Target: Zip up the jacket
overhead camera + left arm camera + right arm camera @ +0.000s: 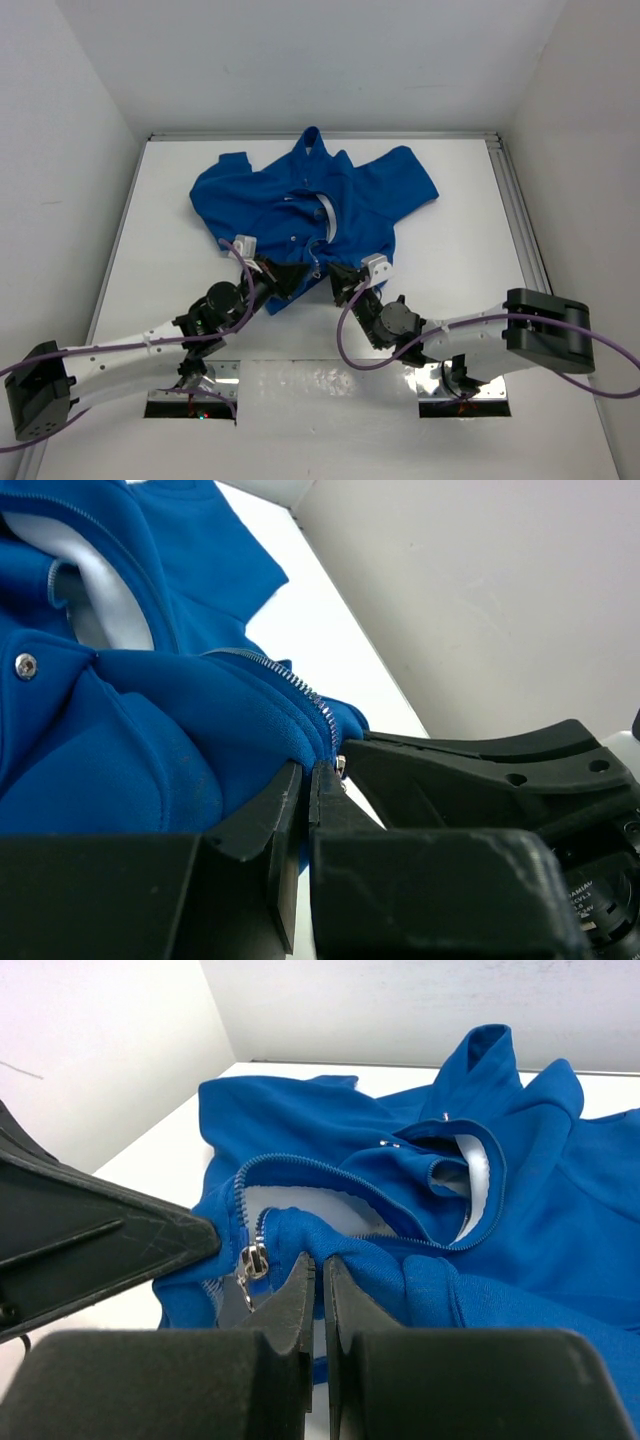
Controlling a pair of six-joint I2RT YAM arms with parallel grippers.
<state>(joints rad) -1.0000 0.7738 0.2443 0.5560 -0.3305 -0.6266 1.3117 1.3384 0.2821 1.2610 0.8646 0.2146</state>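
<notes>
The royal-blue jacket (300, 195) lies crumpled at the middle of the white table, its front open and pale lining showing. My left gripper (288, 277) is shut on the bottom hem, pinching blue fabric (250, 750) right beside the zipper teeth (292, 683). My right gripper (343, 282) is shut on the other front edge of the jacket (560, 1210), a blue fold squeezed between its jaws. The small metal zipper pull (251, 1261) hangs at the bottom of the zipper, just left of the right gripper (320, 1260) and next to the left gripper's finger (110, 1245).
White walls close in the table on the left, back and right. A metal rail (520, 215) runs along the right edge. Both arms reach in from their base plates (195, 400) at the near edge, purple cables looping beside them.
</notes>
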